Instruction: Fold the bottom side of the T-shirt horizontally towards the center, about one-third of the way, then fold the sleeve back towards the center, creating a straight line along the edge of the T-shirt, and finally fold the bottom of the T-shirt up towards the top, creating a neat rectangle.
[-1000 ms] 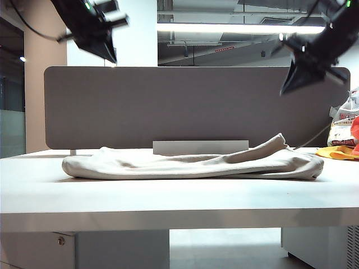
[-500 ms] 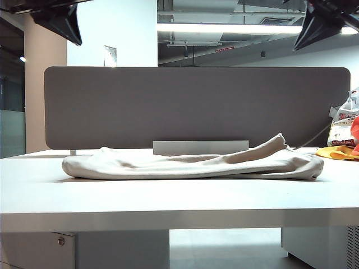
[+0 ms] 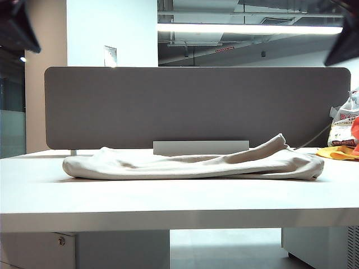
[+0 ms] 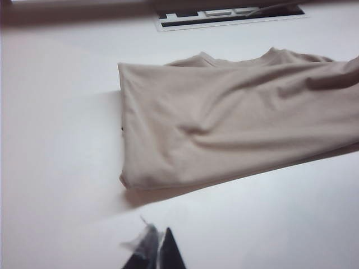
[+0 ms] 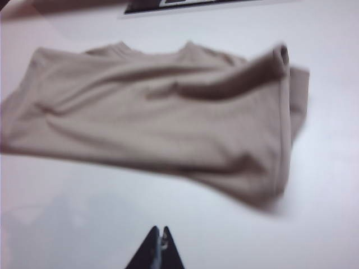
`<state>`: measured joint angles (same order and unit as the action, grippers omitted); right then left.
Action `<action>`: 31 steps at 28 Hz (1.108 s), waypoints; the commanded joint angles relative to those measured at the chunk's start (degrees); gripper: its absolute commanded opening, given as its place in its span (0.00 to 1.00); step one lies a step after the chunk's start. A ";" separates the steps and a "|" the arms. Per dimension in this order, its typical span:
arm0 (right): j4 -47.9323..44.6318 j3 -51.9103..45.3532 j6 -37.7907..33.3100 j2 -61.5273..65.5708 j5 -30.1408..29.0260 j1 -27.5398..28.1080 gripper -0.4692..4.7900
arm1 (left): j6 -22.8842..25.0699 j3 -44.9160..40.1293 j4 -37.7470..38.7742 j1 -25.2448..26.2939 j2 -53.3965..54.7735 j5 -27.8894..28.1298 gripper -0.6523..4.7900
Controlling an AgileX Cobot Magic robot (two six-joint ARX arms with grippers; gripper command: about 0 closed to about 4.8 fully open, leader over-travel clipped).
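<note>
A white tabletop (image 3: 179, 196) fills the front of the exterior view, with a gray divider wall (image 3: 196, 106) behind it. The T-shirt (image 3: 193, 163) lies folded into a long flat strip in the middle of the tabletop (its hem (image 5: 283, 120) is probably the stitched edge at the right end, though that view is blurry). The left end effector (image 4: 156, 249) hangs high at far left, pinched together, holding what looks like a thin whitish scrap. The right end effector (image 5: 161, 249) hangs high at far right, also pinched together but empty. A yellow cloth (image 3: 338, 152) and a plastic bag (image 3: 342, 126) sit at the right edge.

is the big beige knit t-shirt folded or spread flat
Folded: the beige knit T-shirt lies doubled into a long narrow band on the white table, layered edges showing at its end.
</note>
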<state>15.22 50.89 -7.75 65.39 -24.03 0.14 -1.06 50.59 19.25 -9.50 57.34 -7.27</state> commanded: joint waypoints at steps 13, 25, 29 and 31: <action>-15.93 -31.74 -4.46 -20.79 4.22 0.02 0.08 | -9.94 -32.98 -3.98 0.15 -38.99 3.61 0.15; -20.26 -40.83 -4.02 -24.63 6.51 0.02 0.08 | -14.19 -44.48 5.79 0.15 -57.13 8.57 0.15; -20.24 -42.82 -3.78 -24.59 9.40 0.00 0.08 | -14.14 -45.83 6.43 0.15 -57.11 8.59 0.15; -20.20 -43.41 -3.80 -24.61 10.88 0.02 0.08 | -14.14 -45.81 6.34 0.15 -57.13 8.52 0.15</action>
<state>-4.01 7.60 -11.68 40.91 -14.57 0.16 -15.09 4.97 25.58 -9.45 0.21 1.15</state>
